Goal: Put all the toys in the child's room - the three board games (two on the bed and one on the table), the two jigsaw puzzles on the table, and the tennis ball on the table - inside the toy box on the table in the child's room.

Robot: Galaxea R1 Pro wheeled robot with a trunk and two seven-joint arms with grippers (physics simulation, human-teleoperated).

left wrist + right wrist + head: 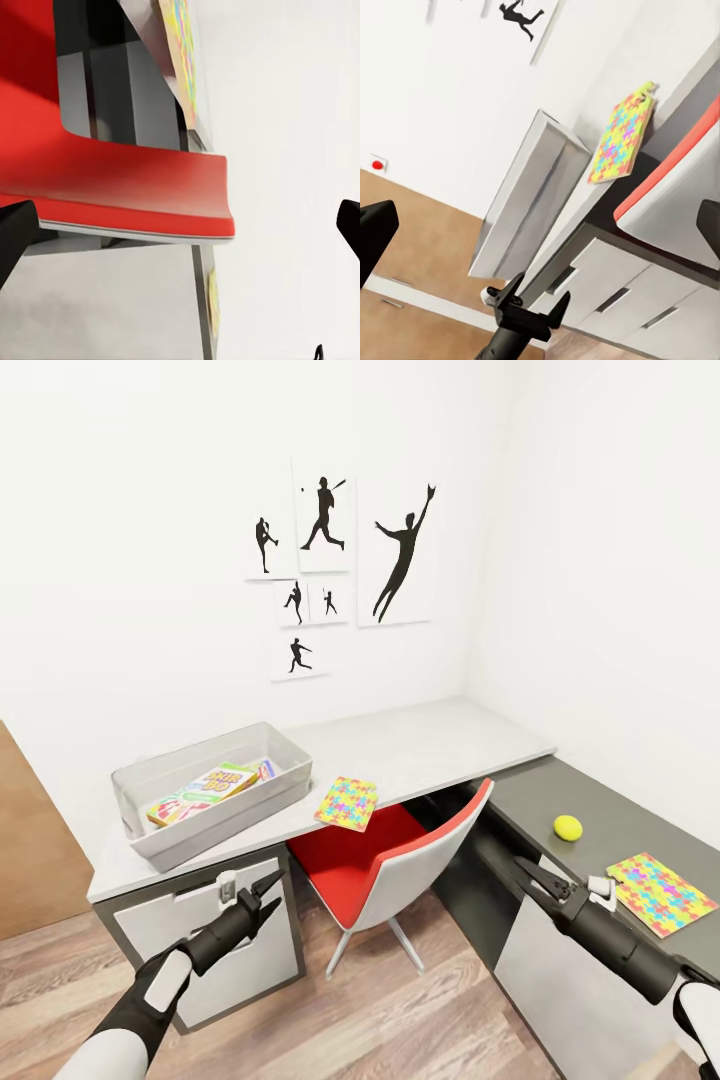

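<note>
Both arms reach forward, held low. The left gripper point(270, 893) and right gripper point(527, 870) each spread their fingers, holding nothing

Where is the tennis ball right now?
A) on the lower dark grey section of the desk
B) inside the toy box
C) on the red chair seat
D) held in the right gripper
A: in the head view the tennis ball lies on the dark grey desk section, apart from the toy box, up-view of the jigsaw puzzle lying beside the right gripper, whose open fingers hold nothing.
</note>
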